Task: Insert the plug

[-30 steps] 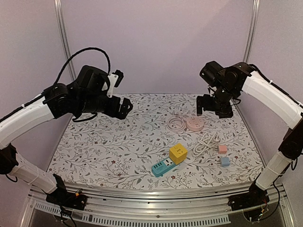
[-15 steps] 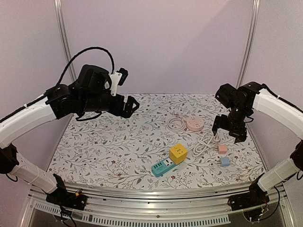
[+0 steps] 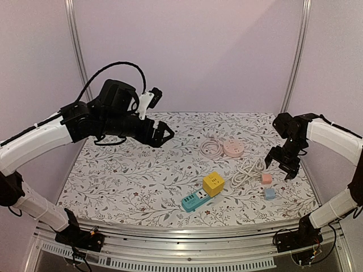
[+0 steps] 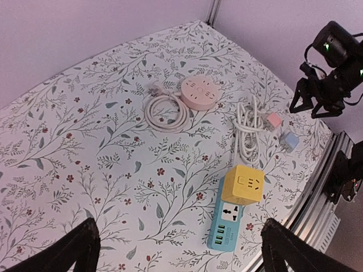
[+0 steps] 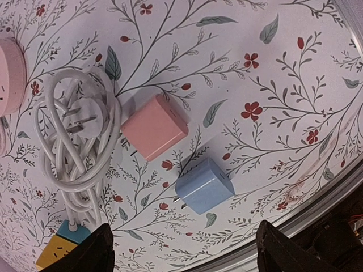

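R arm dropped in 1 s from high at the rear to low on the right side. Right gripper (image 3: 282,166) now hangs above the pink plug (image 5: 154,126), fingers (image 5: 85,249) spread wide, holding nothing. L arm edged toward centre. Left gripper (image 3: 163,136) is raised, fingers also wide apart, empty. Nothing on the table (image 3: 130,181) shifted.

Reads as approach phase: no grasp yet, and the plug is still lying loose.

Places ref. the yellow cube socket (image 3: 213,183), top view:
- pink plug: well to its right, flat on the table
- blue plug (image 5: 204,185): just beside the pink one, nearer the front edge
- white cord bundle (image 3: 247,170): between cube and pink plug, pronged plug tucked in the coil
- teal power strip (image 3: 194,201): touching the cube, front-left
- round pink socket (image 3: 233,148) + its coiled cord (image 3: 211,149): behind

Count: 2 cube plugs, 2 coiled cords, 1 cube socket, 1 strip, 1 round socket.
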Controlling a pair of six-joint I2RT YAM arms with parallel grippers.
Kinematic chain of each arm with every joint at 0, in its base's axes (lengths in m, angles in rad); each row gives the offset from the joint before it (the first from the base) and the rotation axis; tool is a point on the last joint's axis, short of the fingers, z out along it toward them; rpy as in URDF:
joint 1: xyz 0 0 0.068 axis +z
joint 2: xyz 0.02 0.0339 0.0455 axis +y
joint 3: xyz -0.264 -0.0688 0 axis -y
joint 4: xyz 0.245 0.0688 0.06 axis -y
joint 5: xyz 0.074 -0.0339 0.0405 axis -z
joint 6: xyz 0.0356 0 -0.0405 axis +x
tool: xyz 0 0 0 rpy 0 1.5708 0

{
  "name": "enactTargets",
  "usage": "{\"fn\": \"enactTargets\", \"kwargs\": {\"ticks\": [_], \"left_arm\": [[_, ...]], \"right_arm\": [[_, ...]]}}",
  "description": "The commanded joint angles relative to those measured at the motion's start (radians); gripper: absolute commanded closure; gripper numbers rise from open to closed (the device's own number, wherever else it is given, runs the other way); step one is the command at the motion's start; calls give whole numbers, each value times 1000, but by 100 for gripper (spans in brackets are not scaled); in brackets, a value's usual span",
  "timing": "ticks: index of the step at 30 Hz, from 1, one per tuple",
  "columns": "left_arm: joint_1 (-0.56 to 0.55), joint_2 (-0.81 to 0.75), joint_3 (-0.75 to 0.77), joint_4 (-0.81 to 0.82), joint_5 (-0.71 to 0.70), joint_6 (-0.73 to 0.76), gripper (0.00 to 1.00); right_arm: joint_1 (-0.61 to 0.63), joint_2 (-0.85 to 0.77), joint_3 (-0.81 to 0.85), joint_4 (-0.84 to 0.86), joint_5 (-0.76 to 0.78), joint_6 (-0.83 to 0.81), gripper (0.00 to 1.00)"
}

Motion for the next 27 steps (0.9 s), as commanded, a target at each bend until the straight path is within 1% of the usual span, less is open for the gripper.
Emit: {"fn": "enactTargets", "kwargs": {"ticks": [1,6,9,11,16,22,27], "left_arm": [[2,0,-1,-15,59,15,1],[-5,5,-15,3,60,-2,2],[-10,10,-26,19,78,-16,3],[-13,13,-33,28,90,-23,3],[-17,20,-34,25,97,-31,3],[-19,1,-32,1,95,-40,3],[-19,-14,-41,-11,89,-39,3]], "right_arm": [[-11,-10,-54,76,-79,2,16],[-12,-37,-158,85,-154,98,19],[-16,-36,-141,27,-111,135,19],[-18,-40,-144,23,-106,152,18],[-33,-50,-203,71,-154,202,18],[-39,-94,-264,140,-206,331,19],[-39,-113,-316,210,-230,398,21]]}}
